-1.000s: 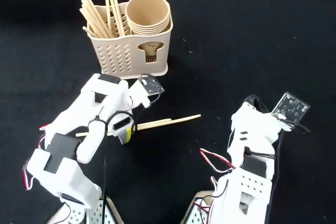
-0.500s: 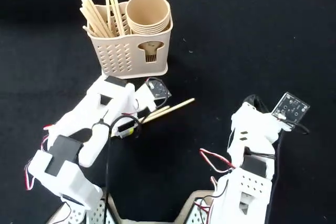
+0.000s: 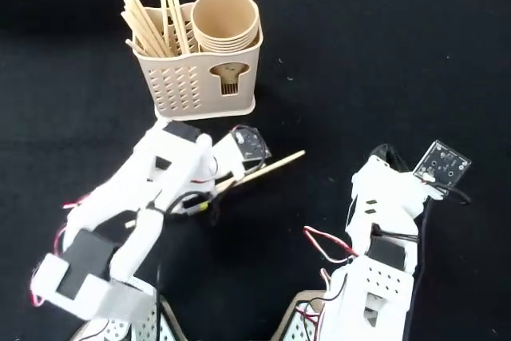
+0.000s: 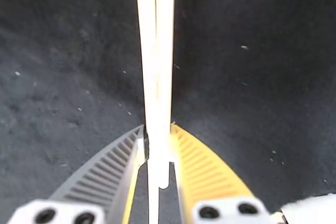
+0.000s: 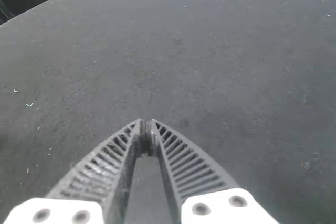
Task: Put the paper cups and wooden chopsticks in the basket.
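My left tool is clamped on a wooden chopsticks pair, just in front of the basket. The basket holds stacked paper cups and other sticks. My right tool is pinched together, holding nothing, over the table.

One basket, one stack of cups, two chopsticks outside, several inside.

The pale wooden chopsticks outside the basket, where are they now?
In the high view, the pale wooden chopsticks are gripped by the left hand, just in front of the beige perforated plastic basket.
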